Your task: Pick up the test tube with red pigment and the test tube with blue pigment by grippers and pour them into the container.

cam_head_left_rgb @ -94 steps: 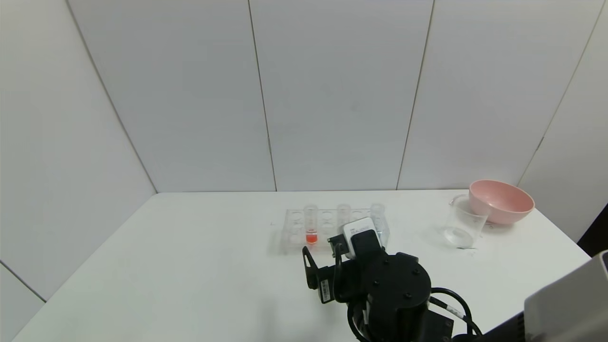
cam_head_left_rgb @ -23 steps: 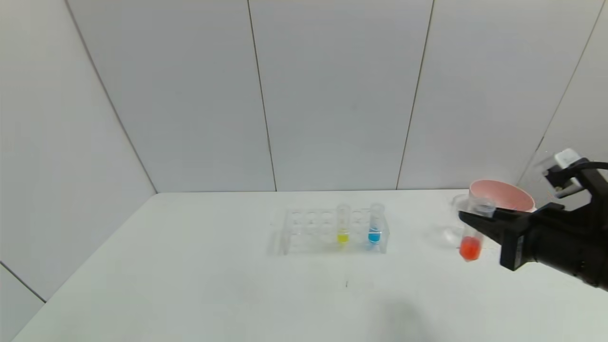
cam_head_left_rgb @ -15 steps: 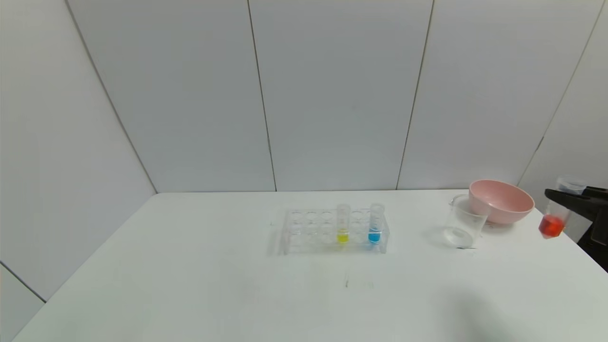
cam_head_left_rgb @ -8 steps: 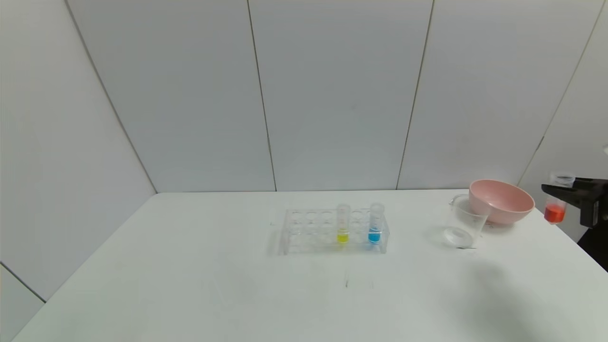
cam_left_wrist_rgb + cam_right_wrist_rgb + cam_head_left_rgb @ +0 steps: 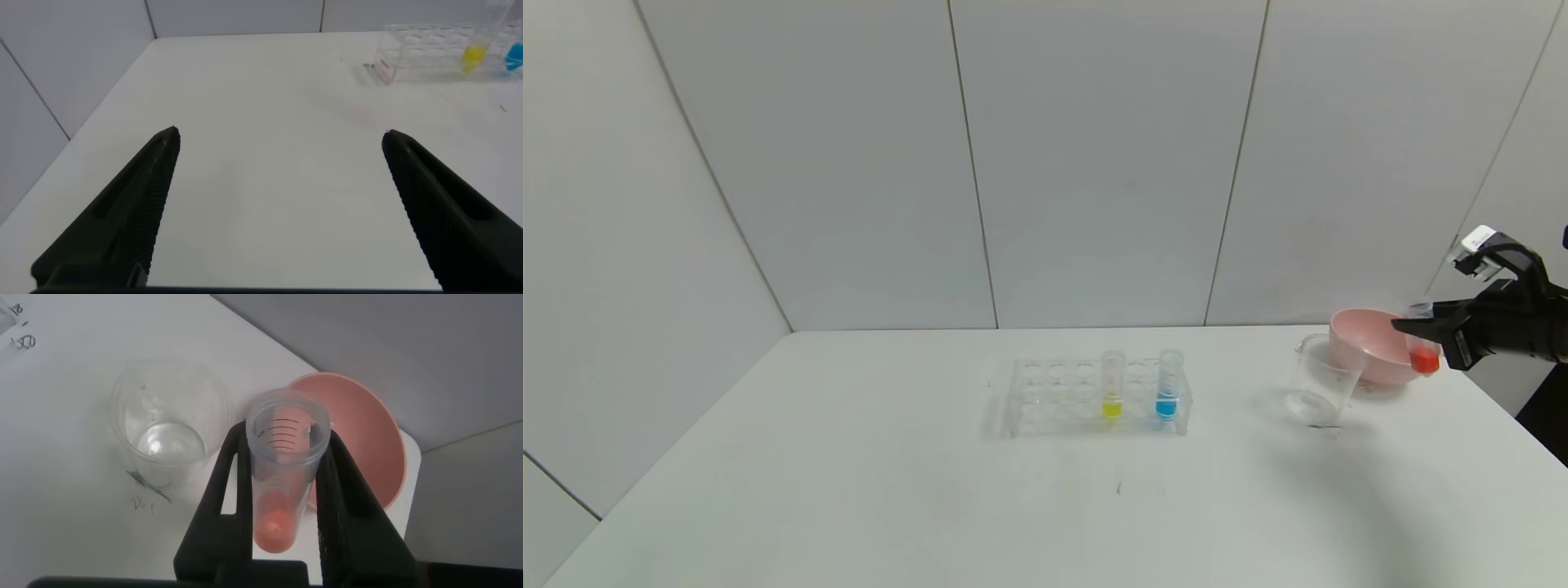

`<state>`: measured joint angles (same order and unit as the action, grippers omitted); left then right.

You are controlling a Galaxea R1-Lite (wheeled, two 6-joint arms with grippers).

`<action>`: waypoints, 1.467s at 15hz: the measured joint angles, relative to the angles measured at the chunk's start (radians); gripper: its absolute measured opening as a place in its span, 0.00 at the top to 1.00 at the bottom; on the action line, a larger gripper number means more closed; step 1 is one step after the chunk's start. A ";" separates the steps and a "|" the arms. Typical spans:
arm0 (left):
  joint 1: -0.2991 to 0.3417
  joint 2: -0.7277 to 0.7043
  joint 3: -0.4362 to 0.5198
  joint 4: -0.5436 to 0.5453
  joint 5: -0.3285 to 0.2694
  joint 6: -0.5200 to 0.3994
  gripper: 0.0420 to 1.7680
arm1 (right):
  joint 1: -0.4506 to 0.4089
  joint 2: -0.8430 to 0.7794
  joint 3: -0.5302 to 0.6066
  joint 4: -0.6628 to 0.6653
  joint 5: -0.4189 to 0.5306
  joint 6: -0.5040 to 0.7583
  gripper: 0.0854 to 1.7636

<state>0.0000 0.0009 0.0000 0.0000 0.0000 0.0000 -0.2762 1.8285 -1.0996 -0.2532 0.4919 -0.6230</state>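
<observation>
1. Right hand: raised at the far right of the counter, above the pink bowl's near rim; fingers clamped on either side of the test tube with red pigment.
2. Test tube with red pigment: small clear graduated tube, mouth open, held roughly upright; a little red-orange liquid sits in its bottom. Nothing poured yet, by my judgement.
3. Container: clear glass beaker with spout, standing on the counter just beside the pink bowl, on the rack side of it. It shows no colour inside. The held tube is near it but not over its mouth.
4. Test tube with blue pigment: upright in the end hole of the clear tube rack, mid-counter, well apart from the beaker; untouched.
5. Tube with yellow liquid: in the rack beside the blue one; not part of the task.
6. Left hand: fingers spread wide, grasping nothing, over bare counter, the rack beyond it.
7. Progress: red tube picked up; both pours and the blue pickup remain.
</observation>
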 joint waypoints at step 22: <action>0.000 0.000 0.000 0.000 0.000 0.000 0.00 | 0.134 0.124 -0.680 0.983 -0.358 -0.467 0.75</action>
<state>0.0000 0.0009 0.0000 0.0000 0.0000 0.0000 -0.1423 1.9528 -1.7796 0.7298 0.1336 -1.0900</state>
